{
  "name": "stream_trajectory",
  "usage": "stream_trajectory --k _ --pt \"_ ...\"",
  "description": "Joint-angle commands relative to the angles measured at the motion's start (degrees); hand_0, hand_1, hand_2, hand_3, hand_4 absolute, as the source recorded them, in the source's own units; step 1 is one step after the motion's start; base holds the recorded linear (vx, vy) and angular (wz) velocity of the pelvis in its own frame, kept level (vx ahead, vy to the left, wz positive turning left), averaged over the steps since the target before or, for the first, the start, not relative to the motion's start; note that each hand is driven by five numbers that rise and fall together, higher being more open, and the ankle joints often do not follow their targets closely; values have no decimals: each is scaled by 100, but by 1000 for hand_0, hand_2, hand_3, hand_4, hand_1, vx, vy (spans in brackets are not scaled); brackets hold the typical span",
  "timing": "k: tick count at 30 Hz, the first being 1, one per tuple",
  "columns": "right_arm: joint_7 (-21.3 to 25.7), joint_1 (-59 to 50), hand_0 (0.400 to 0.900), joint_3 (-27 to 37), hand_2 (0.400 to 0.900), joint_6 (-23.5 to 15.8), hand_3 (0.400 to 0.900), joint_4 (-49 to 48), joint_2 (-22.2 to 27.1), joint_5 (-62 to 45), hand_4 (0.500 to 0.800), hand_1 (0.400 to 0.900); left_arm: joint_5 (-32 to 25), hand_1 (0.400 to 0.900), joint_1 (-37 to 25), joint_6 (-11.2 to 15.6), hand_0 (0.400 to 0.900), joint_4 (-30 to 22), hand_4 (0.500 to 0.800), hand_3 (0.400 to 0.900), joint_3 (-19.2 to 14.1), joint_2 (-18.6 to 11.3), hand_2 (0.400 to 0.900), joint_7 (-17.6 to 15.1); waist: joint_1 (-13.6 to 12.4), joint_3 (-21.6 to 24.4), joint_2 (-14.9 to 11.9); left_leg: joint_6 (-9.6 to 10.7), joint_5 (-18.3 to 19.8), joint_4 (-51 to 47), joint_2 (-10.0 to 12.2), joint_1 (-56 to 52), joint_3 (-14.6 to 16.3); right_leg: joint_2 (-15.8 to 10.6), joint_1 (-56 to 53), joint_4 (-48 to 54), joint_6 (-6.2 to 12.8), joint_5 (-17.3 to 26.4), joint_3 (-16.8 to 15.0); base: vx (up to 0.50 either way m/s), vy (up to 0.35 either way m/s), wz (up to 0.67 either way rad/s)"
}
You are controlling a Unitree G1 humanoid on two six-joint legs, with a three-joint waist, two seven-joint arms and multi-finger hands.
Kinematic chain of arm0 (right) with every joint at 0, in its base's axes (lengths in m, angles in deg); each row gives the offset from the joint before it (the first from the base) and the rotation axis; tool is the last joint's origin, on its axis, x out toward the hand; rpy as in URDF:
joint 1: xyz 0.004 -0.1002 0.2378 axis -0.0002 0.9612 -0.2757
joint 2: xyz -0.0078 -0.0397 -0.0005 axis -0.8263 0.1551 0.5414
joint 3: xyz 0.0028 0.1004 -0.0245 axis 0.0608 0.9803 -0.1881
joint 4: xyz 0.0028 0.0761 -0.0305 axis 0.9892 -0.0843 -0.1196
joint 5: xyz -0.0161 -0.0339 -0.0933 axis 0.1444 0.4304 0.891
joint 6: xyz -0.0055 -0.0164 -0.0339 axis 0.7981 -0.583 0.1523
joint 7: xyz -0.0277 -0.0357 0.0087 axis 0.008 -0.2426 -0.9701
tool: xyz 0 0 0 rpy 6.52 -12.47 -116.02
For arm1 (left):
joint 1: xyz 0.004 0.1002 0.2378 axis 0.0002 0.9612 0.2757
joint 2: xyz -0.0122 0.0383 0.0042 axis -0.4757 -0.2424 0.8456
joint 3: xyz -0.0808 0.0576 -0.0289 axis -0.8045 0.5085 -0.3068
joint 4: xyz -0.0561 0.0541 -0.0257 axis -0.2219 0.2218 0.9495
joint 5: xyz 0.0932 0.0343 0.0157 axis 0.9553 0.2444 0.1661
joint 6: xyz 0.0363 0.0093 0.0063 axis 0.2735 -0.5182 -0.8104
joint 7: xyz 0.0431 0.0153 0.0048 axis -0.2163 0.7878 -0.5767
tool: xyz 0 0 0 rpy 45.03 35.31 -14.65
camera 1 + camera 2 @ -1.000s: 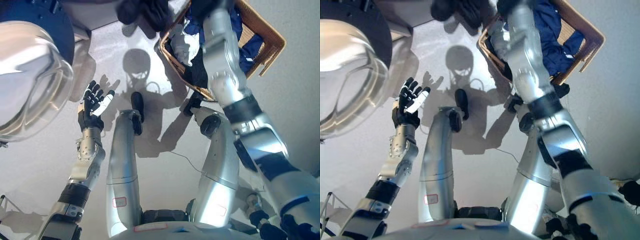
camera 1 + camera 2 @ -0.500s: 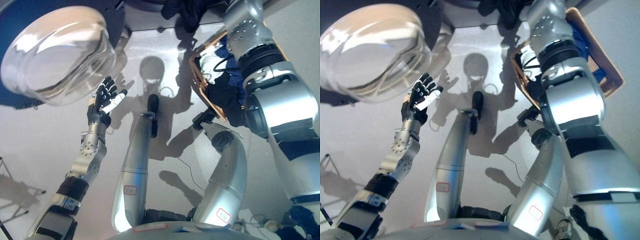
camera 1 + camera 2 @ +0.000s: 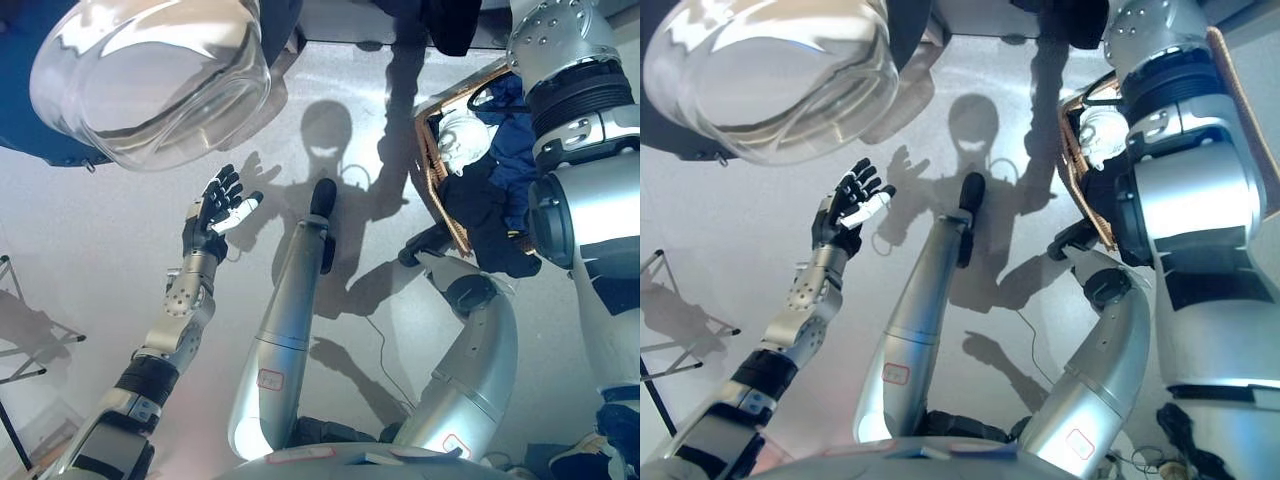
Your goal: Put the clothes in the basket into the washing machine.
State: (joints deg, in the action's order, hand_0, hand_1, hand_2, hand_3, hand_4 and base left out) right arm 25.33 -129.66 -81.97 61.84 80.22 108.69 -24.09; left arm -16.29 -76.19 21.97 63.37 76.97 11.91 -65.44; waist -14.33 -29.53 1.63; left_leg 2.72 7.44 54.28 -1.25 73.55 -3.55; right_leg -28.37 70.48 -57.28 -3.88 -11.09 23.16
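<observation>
1. Washing machine door, round, clear domed glass in a dark ring [image 3: 150, 80]: hangs wide at upper left, above the pale grey floor [image 3: 80, 260]. The drum itself is not visible.
2. Woven tan wicker basket [image 3: 432, 175]: on the floor at right, its far side hidden behind the right arm. Contents: dark navy and black clothes [image 3: 490, 215] heaped to the rim, one black piece spilling over the near edge; a white crumpled garment [image 3: 462, 140] lies at the top left corner, touching the rim.
3. Dark garment, black, limp [image 3: 455, 25]: hangs at the top edge, above and apart from the basket, just beside the right arm's upper end. The right hand is hidden up there; whether it grasps this cloth cannot be told.
4. Left hand, dark with a white-covered finger [image 3: 215, 212]: raised over the bare floor below the glass door, palm facing inward, fingers spread apart and straight, holding nothing, well apart from basket and clothes.
</observation>
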Motion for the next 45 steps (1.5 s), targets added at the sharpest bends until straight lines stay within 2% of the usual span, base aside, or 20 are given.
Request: stream_trajectory --k 1,4,10,16,19,20,24,25,26,28,30,31,33,34,36,41,45 --pt "4 293 900 -389 900 -412 900 -474 -413 697 800 900 13 900 521 436 900 243 800 900 128 25 900 -97 266 1195 184 -126 64 -9 -186 347 218 117 617 -185 1149 -109 -278 -35 31 -11" --pt "209 422 900 -532 900 -359 900 -684 -449 1261 800 900 47 900 530 445 900 251 800 900 62 33 900 -158 327 1139 185 -111 17 -139 -159 212 251 177 486 -52 1148 -39 -262 -49 33 -13" --pt "704 1392 900 -872 900 -99 900 -2418 -391 3165 800 900 277 900 598 437 900 356 800 900 -172 123 900 -337 647 989 169 -96 -182 -996 17 -491 414 487 -225 727 1237 220 70 -69 81 -24" --pt "630 2818 900 -546 900 -21 900 -3469 -427 3781 800 900 425 900 699 322 900 732 800 900 -267 378 900 -412 923 941 97 -105 -390 -1906 77 -1343 536 740 -990 1447 1342 414 191 -40 64 -20" --pt "484 4077 900 -283 900 -35 900 -4012 -580 3987 800 900 540 900 803 230 900 1010 800 900 -361 632 900 -398 1130 986 30 -101 -481 -2386 101 -1962 577 857 -1545 1927 1406 541 231 20 52 -24" --pt "488 4117 900 -277 900 -25 900 -4042 -581 3996 800 900 541 900 821 234 900 1011 800 900 -351 630 900 -397 1125 975 34 -100 -495 -2421 104 -2013 573 868 -1598 1961 1408 556 241 54 35 -19" --pt "339 5457 900 -69 900 -115 900 -4214 -955 4057 800 900 599 900 921 173 900 1498 800 900 -433 982 900 -266 1328 1070 -57 -70 -641 -3103 112 -2982 624 1043 -2504 2731 1488 796 266 69 12 -16" --pt "289 5705 900 -44 900 -118 900 -4213 -1006 4106 800 900 629 900 928 171 900 1687 800 900 -441 1048 900 -204 1356 1083 -87 -117 -855 -3297 111 -3179 666 1077 -2760 3050 1412 1035 376 62 14 -14" --pt "256 6058 900 8 900 -151 900 -4239 -1092 4126 800 900 658 900 953 161 900 1811 800 900 -486 1125 900 -174 1413 1108 -126 -104 -885 -3451 106 -3470 677 1154 -3072 3263 1429 1088 388 74 6 -14" --pt "170 6530 900 32 900 -134 900 -4072 -1186 4262 800 900 668 900 997 136 900 2117 800 900 -593 1254 900 -87 1446 1172 -187 -94 -910 -3707 108 -3975 687 1265 -3615 3614 1447 1151 409 183 -17 -16" --pt "28 7270 900 159 900 -36 900 -3630 -1285 4369 800 900 651 900 1081 56 900 2604 800 900 -854 1436 900 95 1484 1266 -266 -55 -979 -4124 119 -4791 748 1471 -4541 4223 1481 1271 434 221 -29 -19" --pt "27 7273 900 160 900 -37 900 -3630 -1285 4369 800 900 651 900 1084 57 900 2604 800 900 -852 1436 900 96 1482 1235 -264 -53 -985 -4145 121 -4839 746 1480 -4590 4247 1483 1281 439 185 -37 -14" --pt "-57 7668 900 263 900 47 900 -3162 -1390 4400 800 900 628 900 1127 -21 900 2950 800 900 -1011 1540 900 255 1487 1339 -294 -6 -1045 -4492 124 -5409 788 1575 -5246 4663 1516 1361 444 168 -39 -13" --pt "-199 7998 900 458 900 75 900 -2599 -1579 4139 800 900 717 900 1165 -91 900 3190 800 900 -1155 1595 900 345 1474 1495 -304 37 -1102 -4794 116 -5854 837 1643 -5763 5020 1554 1438 486 152 -35 -10" --pt "-289 8135 900 507 900 123 900 -2271 -1648 4089 800 900 878 900 1184 -148 900 3347 800 900 -1170 1603 900 419 1467 1573 -307 51 -1173 -4971 93 -6076 852 1690 -6055 5251 1567 1506 512 124 -37 -1" --pt "-475 8501 900 966 900 403 900 -339 -1937 3904 800 900 1141 900 1224 -439 900 4359 800 900 -1489 1795 900 658 1426 2036 -322 102 -1208 -5575 130 -6987 993 1818 -7015 5880 1596 1593 493 147 -22 -6" --pt "-350 8579 900 1603 900 596 900 709 -1921 3663 800 900 1176 900 1253 -587 900 4795 800 900 -1733 1899 900 724 1416 2322 -296 143 -1184 -5840 187 -7478 1091 1935 -7514 6137 1572 1539 477 126 -9 -5"
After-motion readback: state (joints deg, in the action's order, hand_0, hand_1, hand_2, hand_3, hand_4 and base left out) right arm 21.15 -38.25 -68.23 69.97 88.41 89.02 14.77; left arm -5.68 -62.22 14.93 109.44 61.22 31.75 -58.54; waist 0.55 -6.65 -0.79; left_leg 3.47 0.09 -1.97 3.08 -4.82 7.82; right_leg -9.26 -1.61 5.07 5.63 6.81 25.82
